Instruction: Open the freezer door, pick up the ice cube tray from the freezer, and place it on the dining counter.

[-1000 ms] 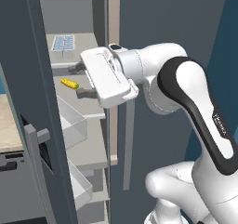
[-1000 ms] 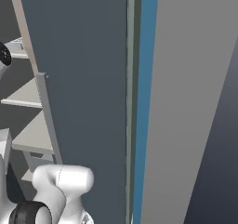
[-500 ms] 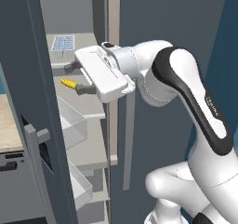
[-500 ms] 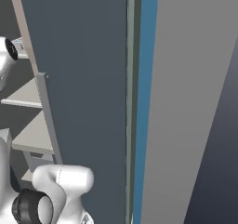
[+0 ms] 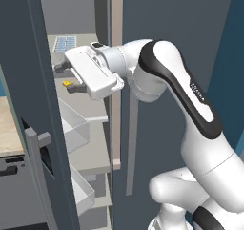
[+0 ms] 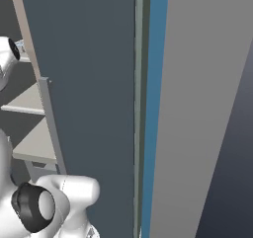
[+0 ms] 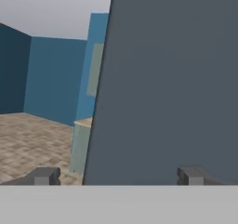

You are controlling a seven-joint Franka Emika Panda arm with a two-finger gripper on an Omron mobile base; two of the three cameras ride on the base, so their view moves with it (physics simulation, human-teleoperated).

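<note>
1. Ice cube tray (image 5: 64,44): flat white rectangle with a grid of pale blue cells, lying on a light grey upper shelf (image 5: 88,98) inside the freezer (image 5: 76,14), behind the pincer.
2. Pincer (image 5: 66,78): released, dark fingers spread wide, nothing between them; boxy white hand in front of the shelves.
3. Small yellow item (image 5: 66,84) sits between the fingertips' line, on the shelf.
4. Freezer door (image 5: 28,81): matte slate-blue slab, swung open, its edge close on the pincer's left; translucent bins (image 5: 76,129) below.
</note>
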